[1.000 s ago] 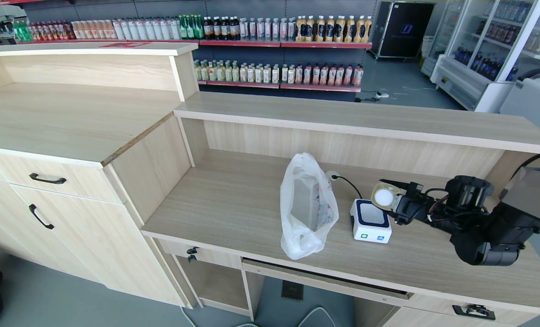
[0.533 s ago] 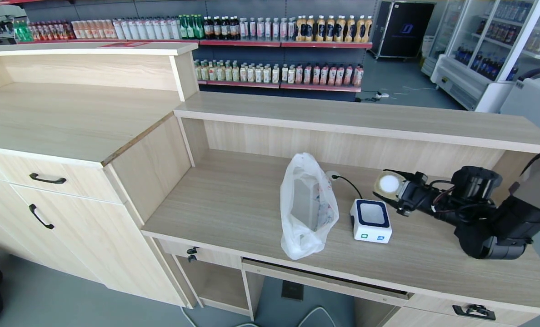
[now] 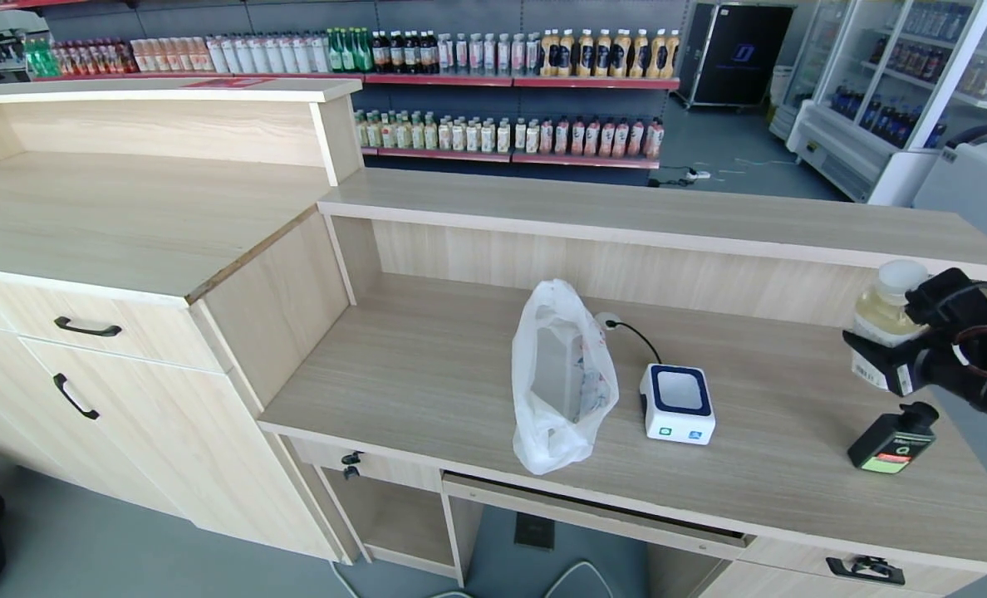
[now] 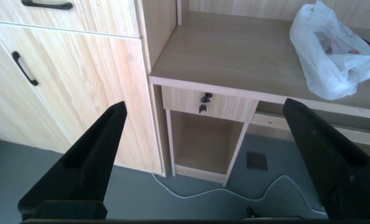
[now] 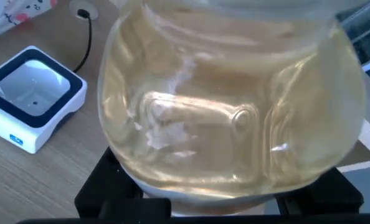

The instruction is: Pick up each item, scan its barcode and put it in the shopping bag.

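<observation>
Clear plastic, pale yellow liquid, white cap: that's the bottle (image 3: 880, 311) the right gripper (image 3: 882, 364) has clamped around its lower body, upright, up off the wooden counter (image 3: 427, 365) at its right end, well apart from the boxy white scanner (image 3: 678, 402). I'd say it's not bagged yet, and the small dark bottle (image 3: 891, 440) standing nearby is waiting too. The crinkly, see-through shopping bag (image 3: 562, 390) seems to hold something already. The left gripper (image 4: 203, 112) hangs spread wide, empty, up in front of the counter.
</observation>
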Robot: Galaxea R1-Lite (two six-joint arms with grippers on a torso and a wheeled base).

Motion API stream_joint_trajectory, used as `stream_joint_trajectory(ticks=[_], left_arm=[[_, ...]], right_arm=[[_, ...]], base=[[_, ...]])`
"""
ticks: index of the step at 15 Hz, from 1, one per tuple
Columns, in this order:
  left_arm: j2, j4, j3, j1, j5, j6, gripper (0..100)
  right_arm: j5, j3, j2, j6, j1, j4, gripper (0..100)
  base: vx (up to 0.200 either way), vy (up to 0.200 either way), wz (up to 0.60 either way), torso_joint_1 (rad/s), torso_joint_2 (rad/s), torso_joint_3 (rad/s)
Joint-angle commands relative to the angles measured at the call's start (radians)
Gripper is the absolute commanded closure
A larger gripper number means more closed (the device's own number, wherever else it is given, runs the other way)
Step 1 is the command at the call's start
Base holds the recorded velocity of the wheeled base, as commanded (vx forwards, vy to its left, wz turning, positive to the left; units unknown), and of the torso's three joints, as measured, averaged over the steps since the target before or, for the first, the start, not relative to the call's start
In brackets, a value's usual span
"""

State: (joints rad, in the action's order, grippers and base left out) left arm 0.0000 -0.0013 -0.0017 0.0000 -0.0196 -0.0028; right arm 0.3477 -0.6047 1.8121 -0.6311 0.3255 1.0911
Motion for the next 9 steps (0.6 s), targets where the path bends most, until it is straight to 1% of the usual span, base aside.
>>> stream_joint_trajectory(ticks=[1,2,8,9], left_arm=[[0.002,0.0,0.0,0.0,0.0,0.0,0],[0.002,0.0,0.0,0.0,0.0,0.0,0],[0.002,0.0,0.0,0.0,0.0,0.0,0],[0.002,0.0,0.0,0.0,0.0,0.0,0]], right_arm=[[-0.081,0.022,-0.131,0.076,0.027,-0.088,100],[-0.096,0.033,-0.154,0.076,0.043,-0.132,100],[-0.09,0.057,-0.192,0.08,0.044,-0.131,100],[-0.087,0.057,-0.194,0.085,0.033,-0.123,100]], base=[[0.0,0.0,0.0,0.0,0.0,0.0],[0.0,0.0,0.0,0.0,0.0,0.0],[0.0,0.0,0.0,0.0,0.0,0.0],[0.0,0.0,0.6,0.002,0.01,-0.002]])
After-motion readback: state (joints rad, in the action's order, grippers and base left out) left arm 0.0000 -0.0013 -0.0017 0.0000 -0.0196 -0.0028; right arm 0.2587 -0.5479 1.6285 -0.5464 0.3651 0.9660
